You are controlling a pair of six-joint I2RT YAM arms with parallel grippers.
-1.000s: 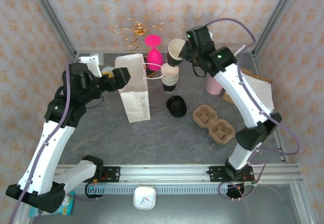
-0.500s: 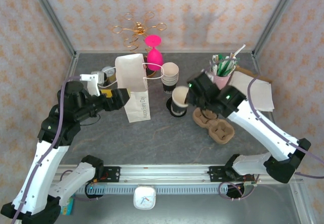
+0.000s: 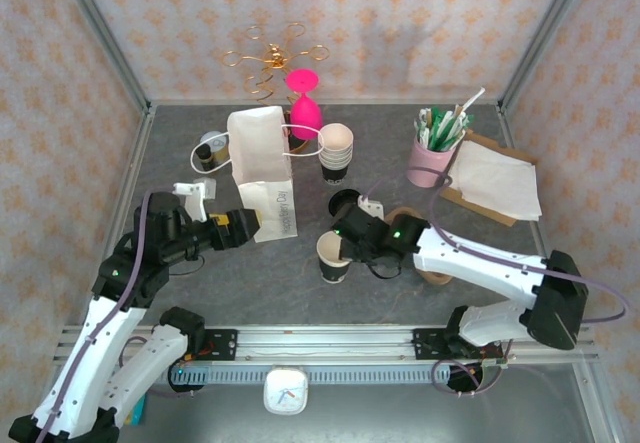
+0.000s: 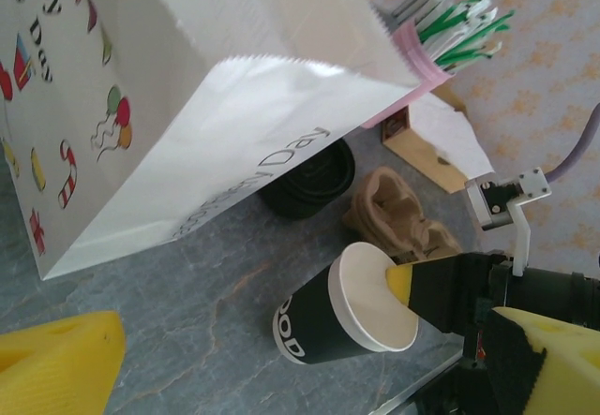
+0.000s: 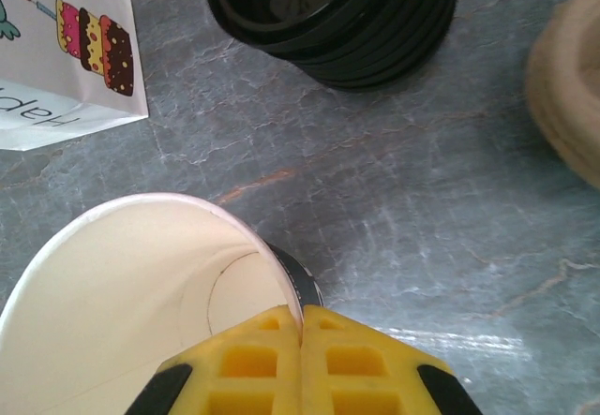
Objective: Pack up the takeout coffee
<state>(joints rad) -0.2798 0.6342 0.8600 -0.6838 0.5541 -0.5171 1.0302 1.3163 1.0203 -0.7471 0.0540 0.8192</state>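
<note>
Coffee cup (image 3: 333, 256) has moved a lot. A sec ago the R claw (image 3: 352, 247) had it up high at the back, by the cup stack (image 3: 336, 148). Then it went over the black lids (image 3: 347, 204). Now it's low at the front of the table (image 3: 270, 275), just in front of the lids & beside the brown carrier (image 4: 392, 211). Can't tell if its bottom is on the table yet; it looks a bit tipped.

R claw is clamped on the cup's rim, one finger in & one out, w/ the yellow pads (image 5: 253, 359) squeezed on the thin paper wall.

L claw (image 3: 238, 228) has backed off from the paper bag (image 3: 262, 168) toward the near edge. Its fingers (image 4: 61, 363) are wide apart w/ nothing in them.

What it means, I think: a cup's been picked from the stack & brought to a free spot. But it's got no lid, it's not in the carrier, & it's not in the bag. So the job's only just begun. Next bit prob needs the cup set down straight, so a lid can go on.
</note>
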